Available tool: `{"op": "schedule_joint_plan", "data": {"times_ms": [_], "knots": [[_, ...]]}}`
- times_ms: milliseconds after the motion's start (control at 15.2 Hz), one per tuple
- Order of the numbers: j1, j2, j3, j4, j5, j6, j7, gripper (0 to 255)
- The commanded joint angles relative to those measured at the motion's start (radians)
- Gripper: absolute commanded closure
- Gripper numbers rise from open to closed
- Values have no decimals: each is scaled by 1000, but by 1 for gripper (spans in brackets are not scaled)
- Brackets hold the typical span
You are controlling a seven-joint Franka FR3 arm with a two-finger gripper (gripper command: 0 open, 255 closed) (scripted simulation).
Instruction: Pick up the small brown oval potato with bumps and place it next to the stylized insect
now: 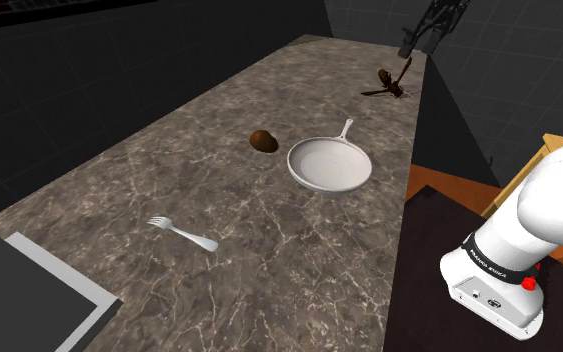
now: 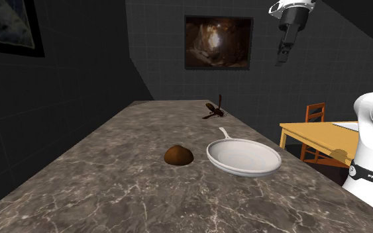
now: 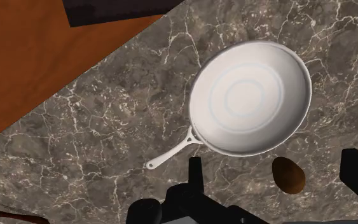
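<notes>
potato (image 1: 263, 141): small, brown, oval, on veined counter (image 1: 249, 240) | gripper (image 2: 283, 56): wide open, empty

The arm (image 1: 559, 200) is glossy white, its shells rounded and bulbous; a black band (image 1: 497, 262) around one joint carries white lettering; a small red button (image 1: 528, 284) sits beside that band; the wrist (image 2: 291, 8) is white; the claw (image 2: 281, 61) fixed to it is all black, with two slim fingers (image 3: 195, 175).
</notes>
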Motion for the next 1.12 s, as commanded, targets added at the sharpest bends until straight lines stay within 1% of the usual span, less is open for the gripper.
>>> {"op": "schedule_joint_plan", "data": {"times_ms": [0,264,528,792,1056], "knots": [[0,0,0,0,0,0,0,0],[19,76,21,-53,13,143,-16,0],[38,173,42,-85,26,285,-32,0],[56,287,63,-93,35,422,-47,0],[72,416,85,-78,39,549,-61,0]]}}
